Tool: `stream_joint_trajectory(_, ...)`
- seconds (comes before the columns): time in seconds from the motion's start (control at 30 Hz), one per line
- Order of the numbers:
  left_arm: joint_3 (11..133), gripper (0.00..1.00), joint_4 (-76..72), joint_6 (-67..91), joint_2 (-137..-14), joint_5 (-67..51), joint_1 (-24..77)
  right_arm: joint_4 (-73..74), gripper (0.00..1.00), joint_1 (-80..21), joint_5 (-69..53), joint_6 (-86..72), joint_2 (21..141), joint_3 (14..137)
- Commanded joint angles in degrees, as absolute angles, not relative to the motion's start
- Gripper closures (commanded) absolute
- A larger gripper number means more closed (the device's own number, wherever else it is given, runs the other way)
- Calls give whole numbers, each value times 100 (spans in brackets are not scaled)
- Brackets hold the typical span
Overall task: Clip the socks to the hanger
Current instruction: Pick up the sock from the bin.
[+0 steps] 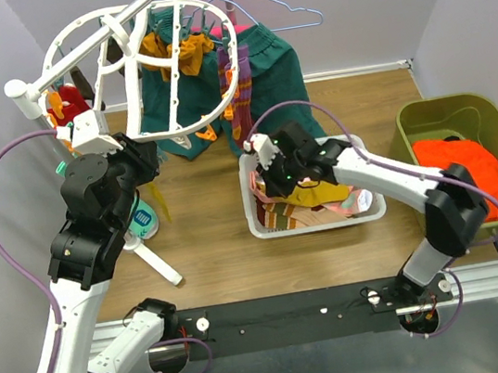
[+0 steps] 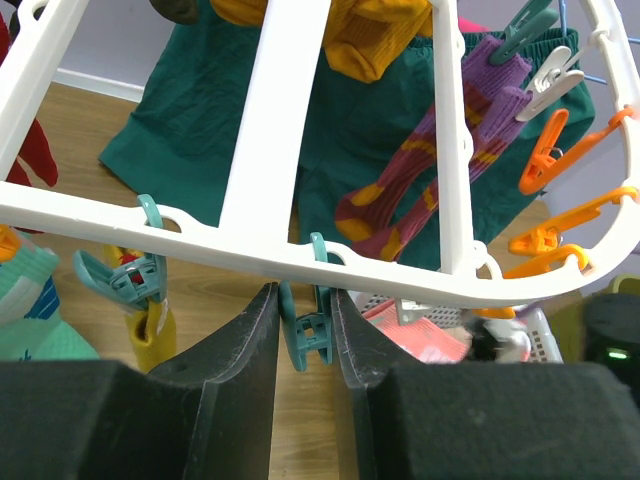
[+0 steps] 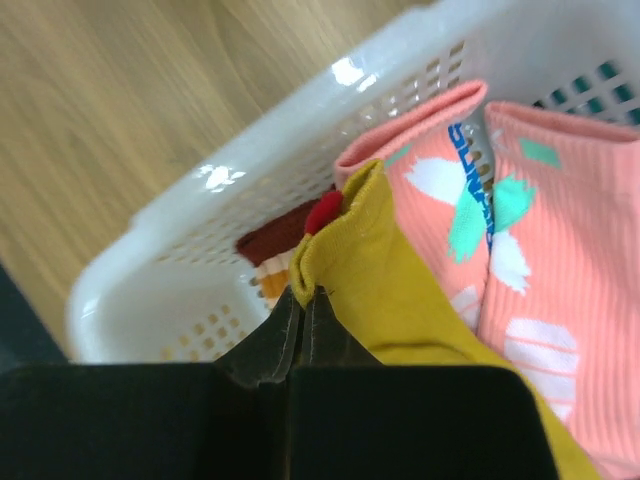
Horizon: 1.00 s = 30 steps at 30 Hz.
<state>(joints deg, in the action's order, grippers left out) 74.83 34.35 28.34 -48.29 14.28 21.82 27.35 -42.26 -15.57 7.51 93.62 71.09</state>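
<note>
The white lattice hanger hangs at the back left; its rim crosses the left wrist view. Mustard socks, a maroon striped sock and a red sock hang clipped on it. My left gripper, just under the near rim, is shut on a dangling teal clip. My right gripper, over the white basket's left end, is shut on the edge of a mustard sock. Pink and teal socks lie beside it in the basket.
The white mesh basket stands at the table's middle. A dark green garment and wire hangers hang behind. An olive bin with an orange cloth is at the right. The rack's white leg lies near my left arm.
</note>
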Motion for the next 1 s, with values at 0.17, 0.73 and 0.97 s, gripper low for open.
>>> stream_joint_trajectory(0.17, 7585, 100, 3454, 2883, -4904, 1327, 2180, 2086, 99, -4228, -3248, 124, 7910, 7804)
stream_joint_trajectory(0.73, 7585, 100, 3489, 3006, -4957, 1257, 2188, 836, 99, -5730, -2215, -123, 9307, 9123)
stream_joint_trajectory(0.97, 7541, 100, 3480, 3050, -4948, 1266, 2188, 186, 99, -6020, -1557, -53, 9650, 9194)
